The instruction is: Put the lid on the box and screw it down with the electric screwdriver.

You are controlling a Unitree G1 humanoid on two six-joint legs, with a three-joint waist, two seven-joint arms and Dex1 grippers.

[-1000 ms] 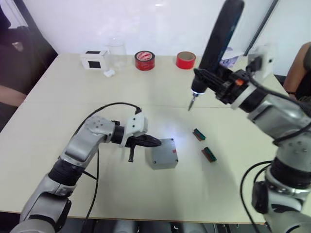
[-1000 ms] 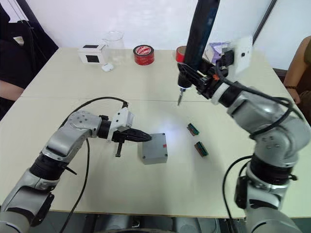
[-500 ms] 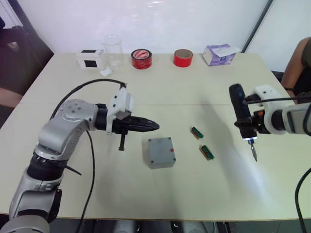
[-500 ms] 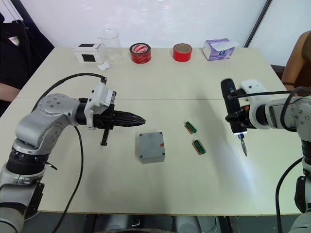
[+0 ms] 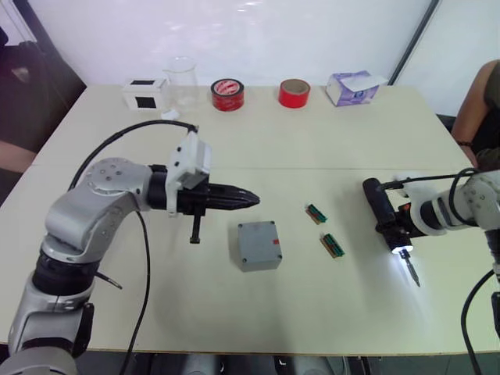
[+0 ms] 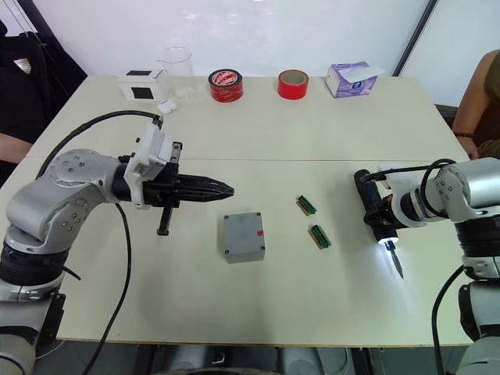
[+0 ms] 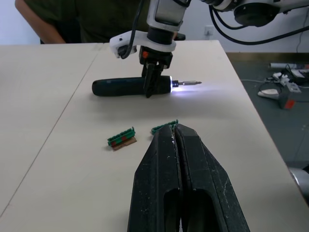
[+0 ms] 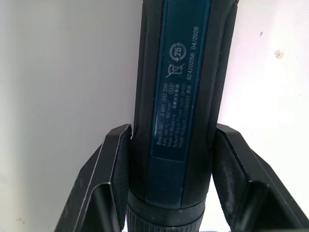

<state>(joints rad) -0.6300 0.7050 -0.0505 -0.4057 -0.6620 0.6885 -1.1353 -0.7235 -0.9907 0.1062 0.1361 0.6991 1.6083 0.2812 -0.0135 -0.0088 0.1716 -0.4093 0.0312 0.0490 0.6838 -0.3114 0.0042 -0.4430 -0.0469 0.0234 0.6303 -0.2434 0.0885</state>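
The right hand (image 6: 380, 221) is gripping the screwdriver (image 5: 386, 217) flat on the counter (image 5: 258, 320) (light on). The box (image 5: 259, 244), lid seated, is lying below the closed, empty left hand (image 5: 241, 200); opening that hand seems next.

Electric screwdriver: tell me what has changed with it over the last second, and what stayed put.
The right gripper has carried the electric screwdriver from upright above the table's far middle down to its right side, where it now lies flat, light on, fingers at its sides. The left gripper, fingers together, pulled back slightly from the box. The box, lid on, and the two green parts beside it stayed in place.
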